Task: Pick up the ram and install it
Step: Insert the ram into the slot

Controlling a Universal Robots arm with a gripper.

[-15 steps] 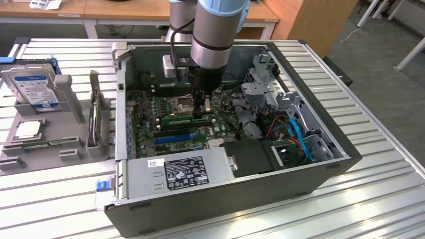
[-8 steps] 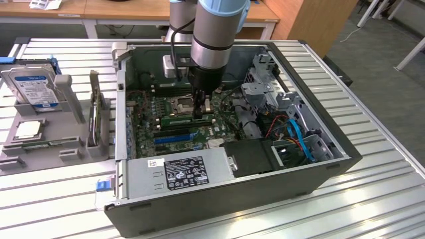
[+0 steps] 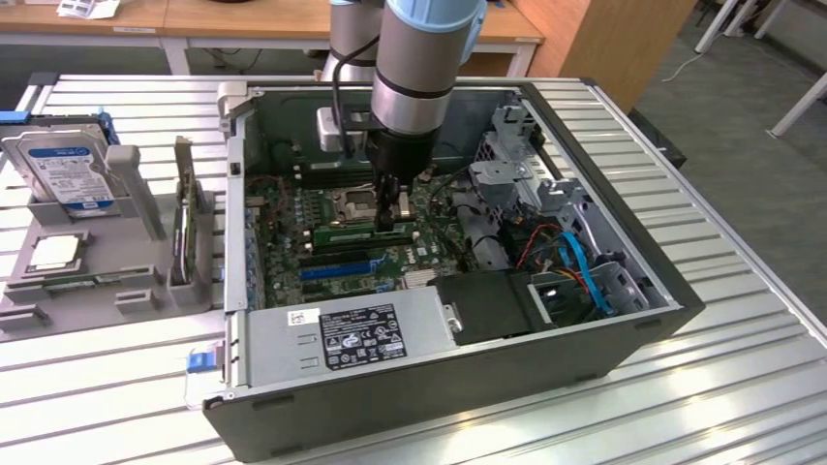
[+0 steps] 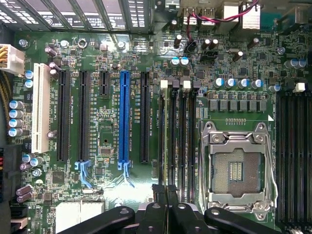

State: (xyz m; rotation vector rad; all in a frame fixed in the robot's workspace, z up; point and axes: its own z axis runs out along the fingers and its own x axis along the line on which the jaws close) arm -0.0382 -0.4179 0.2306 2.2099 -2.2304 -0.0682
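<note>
While the gripper's [image 3: 386, 221] fingers clamp it, the ram [image 3: 347, 233] is a long, thin green stick.

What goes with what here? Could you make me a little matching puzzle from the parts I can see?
1 hard drive
2 ram
3 processor socket
4 one slot among black ones

A blue
B empty
C held by the pincer
D standing in the grey rack outside the case

Pairs: 1-D, 2-C, 3-B, 4-A
</note>
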